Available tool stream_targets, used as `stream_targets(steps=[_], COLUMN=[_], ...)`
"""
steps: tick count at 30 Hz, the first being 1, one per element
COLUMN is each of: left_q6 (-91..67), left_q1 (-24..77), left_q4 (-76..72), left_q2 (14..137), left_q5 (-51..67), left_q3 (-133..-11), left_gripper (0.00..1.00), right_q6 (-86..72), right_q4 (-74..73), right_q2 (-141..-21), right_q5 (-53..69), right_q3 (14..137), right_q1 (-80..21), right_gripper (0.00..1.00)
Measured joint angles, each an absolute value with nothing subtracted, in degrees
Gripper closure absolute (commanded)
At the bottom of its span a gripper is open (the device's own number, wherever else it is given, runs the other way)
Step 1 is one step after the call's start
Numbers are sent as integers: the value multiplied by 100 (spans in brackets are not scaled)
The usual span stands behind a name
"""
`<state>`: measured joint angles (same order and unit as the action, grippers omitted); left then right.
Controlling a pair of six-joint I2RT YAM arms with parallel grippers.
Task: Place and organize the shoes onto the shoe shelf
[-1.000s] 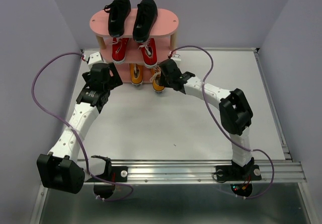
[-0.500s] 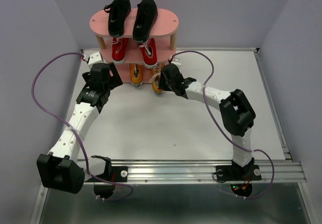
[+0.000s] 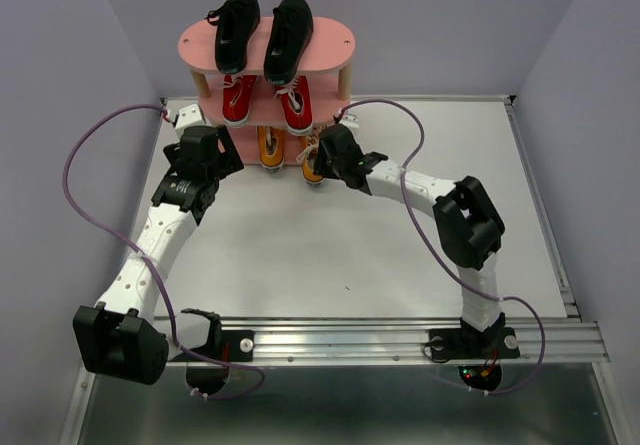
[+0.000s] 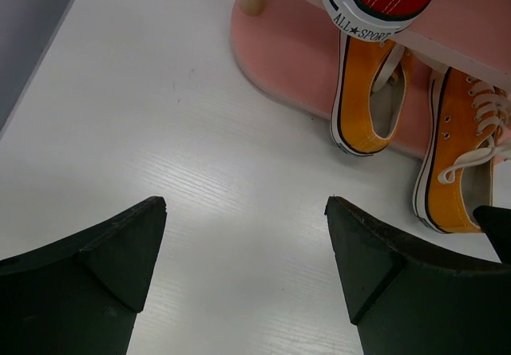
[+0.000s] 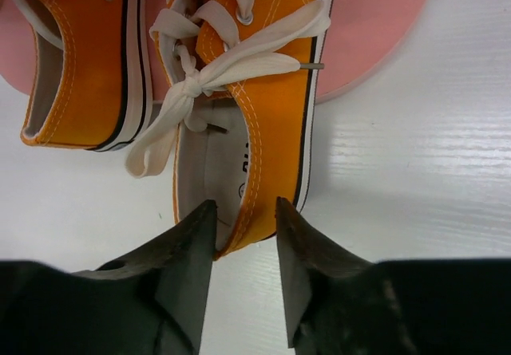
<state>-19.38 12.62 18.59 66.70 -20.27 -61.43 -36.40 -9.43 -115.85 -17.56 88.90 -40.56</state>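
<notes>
From overhead, the shoe shelf (image 3: 195, 45) stands at the far side of the worktop (image 3: 330, 245). The black pair (image 3: 237, 30) is on top, the red pair (image 3: 240, 100) on the middle board and the orange pair (image 3: 268, 148) at the bottom. Every shoe lies front to back, toe toward the far wall and heel toward me.

My left wrist view shows the left pincer (image 4: 246, 205) spread wide and empty over bare worktop, just short of the shelf's front corner.

In the right wrist view, the right pincer (image 5: 243, 211) is closing on the heel of the right orange shoe (image 5: 271, 116), one finger inside the collar and one outside. That heel overhangs the bottom board, and the shoe is not quite parallel with its mate. My worry is that a push off its long axis would skew it into the neighbour or shove the shelf backward. The loose lace (image 5: 239, 60) trails near the inner finger and could snag as I back out, dragging the shoe off.
</notes>
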Motion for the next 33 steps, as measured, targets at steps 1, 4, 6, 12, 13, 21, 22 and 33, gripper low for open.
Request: stream_targets(steps=[1, 4, 6, 12, 13, 21, 22, 33], left_q6=[-1938, -1938, -1938, -1938, -1938, -1935, -1938, -1938], left_q1=[1262, 1262, 1262, 1262, 1262, 1262, 1262, 1262], left_q4=[1868, 1903, 1918, 1966, 1966, 2012, 2010, 2047], left_q2=[6670, 6670, 6667, 6665, 6663, 6580, 6571, 6569], left_q5=[-2034, -2047, -2060, -2069, -2075, -2119, -2121, -2141], left_q3=[-6143, -6143, -6143, -6143, -6143, -6143, -6143, -6143], left_gripper=[7, 7, 7, 7, 7, 7, 7, 7], right_q6=[-3664, -3695, -3710, -3688, -3688, -3638, -3592, -2974], right_q4=[-943, -943, -956, -1050, -1072, -1116, -1107, -585], right_q2=[-11636, -11791, -11887, -12079, -12108, -12164, -12164, -12164], right_q5=[-1756, -1756, -1754, -1767, -1774, -1820, -1815, -1885], right_q3=[8934, 9074, 9153, 9474, 9520, 9596, 9596, 9542], right_q1=[-4056, -4056, -4056, -4056, -4056, -4056, -4056, -4056], right_gripper=[68, 74, 71, 81, 88, 99, 99, 99])
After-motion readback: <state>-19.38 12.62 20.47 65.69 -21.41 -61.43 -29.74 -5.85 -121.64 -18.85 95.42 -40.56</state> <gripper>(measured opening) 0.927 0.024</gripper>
